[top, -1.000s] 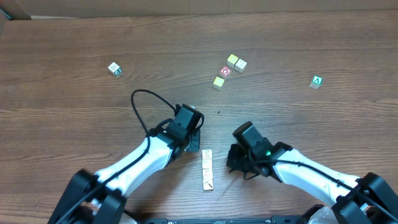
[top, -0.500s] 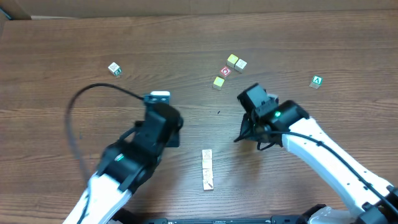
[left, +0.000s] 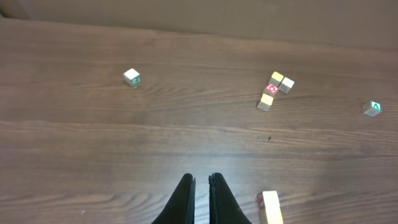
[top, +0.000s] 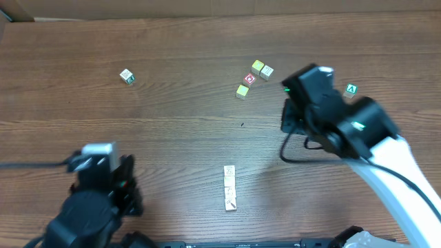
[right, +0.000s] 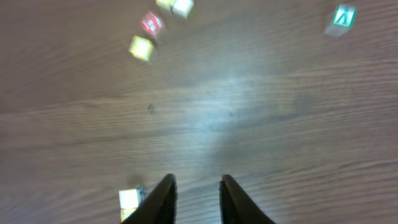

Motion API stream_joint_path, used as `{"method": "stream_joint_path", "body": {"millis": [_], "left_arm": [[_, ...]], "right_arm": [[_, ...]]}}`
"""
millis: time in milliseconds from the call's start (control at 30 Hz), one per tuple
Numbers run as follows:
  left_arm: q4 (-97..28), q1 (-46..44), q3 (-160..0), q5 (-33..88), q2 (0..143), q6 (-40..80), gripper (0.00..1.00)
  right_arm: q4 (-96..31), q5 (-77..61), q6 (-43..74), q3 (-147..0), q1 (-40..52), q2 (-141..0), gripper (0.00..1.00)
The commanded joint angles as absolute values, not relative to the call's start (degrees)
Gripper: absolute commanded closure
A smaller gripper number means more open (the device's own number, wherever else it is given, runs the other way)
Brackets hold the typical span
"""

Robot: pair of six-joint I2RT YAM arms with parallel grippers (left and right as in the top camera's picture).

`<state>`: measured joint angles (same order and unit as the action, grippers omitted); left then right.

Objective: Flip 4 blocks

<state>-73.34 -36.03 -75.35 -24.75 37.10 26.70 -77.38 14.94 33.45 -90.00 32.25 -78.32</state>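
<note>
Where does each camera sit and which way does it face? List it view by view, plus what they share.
Overhead: above the table, looking straight down; left arm and right arm show.
Left wrist: on the left arm, looking down and forward; shut left gripper at bottom.
Right wrist: likewise on the right arm; open right gripper at bottom.
Shared: all show the red-circle cube.

Blocks (top: 229, 187) in a row front centre, cube cluster (top: 253, 78) behind, single cube (top: 127, 76) left, another cube (top: 351, 89) right
</note>
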Motion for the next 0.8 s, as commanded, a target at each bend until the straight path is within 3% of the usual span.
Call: {"method": "stream_joint_path", "body": {"millis": [0, 167, 200, 433, 467, 500, 533, 567, 767], "left_arm": [[-77.14, -36.40, -78.06, -26.81, 32.49, 29.08, 0.96], [-83.11, -36.32, -79.68, -29.65, 27.14, 34.15, 0.96], [-85.58, -36.27, -80.25, -30.28, 25.28, 35.88, 0.96], [-93.01, -35.24, -80.42, -29.89, 21.93, 40.84, 0.93], [-93.97, -35.27, -80.34, -29.89, 21.96, 41.30, 0.85], [-94.54, -35.27, -80.14, -29.82, 21.96, 41.41, 0.67], [-94.94, -35.27, -79.94, -29.36, 21.96, 41.41, 0.30], [-95.09, -35.27, -79.79, -28.40, 21.96, 41.39, 0.00], [-96.33, -35.27, -79.26, -21.19, 21.96, 41.36, 0.00]], "right_arm": [[-79.66, 17.12, 32.51, -94.89, 32.16, -72.95, 0.57], [-82.35, 17.17, 32.51, -95.77, 32.16, -68.64, 0.16], [-83.90, 17.15, 32.53, -95.77, 32.16, -67.20, 0.00], [-89.97, 17.10, 32.53, -95.77, 32.16, -64.86, 0.00], [-90.65, 17.08, 32.53, -95.74, 32.16, -64.88, 0.00], [-90.94, 17.08, 32.53, -95.74, 32.16, -64.88, 0.00], [-91.07, 17.04, 32.53, -95.70, 32.16, -65.06, 0.00], [-91.09, 16.86, 32.56, -95.70, 32.16, -65.14, 0.00], [-91.02, 16.86, 32.56, -95.70, 32.16, -65.98, 0.00]]}}
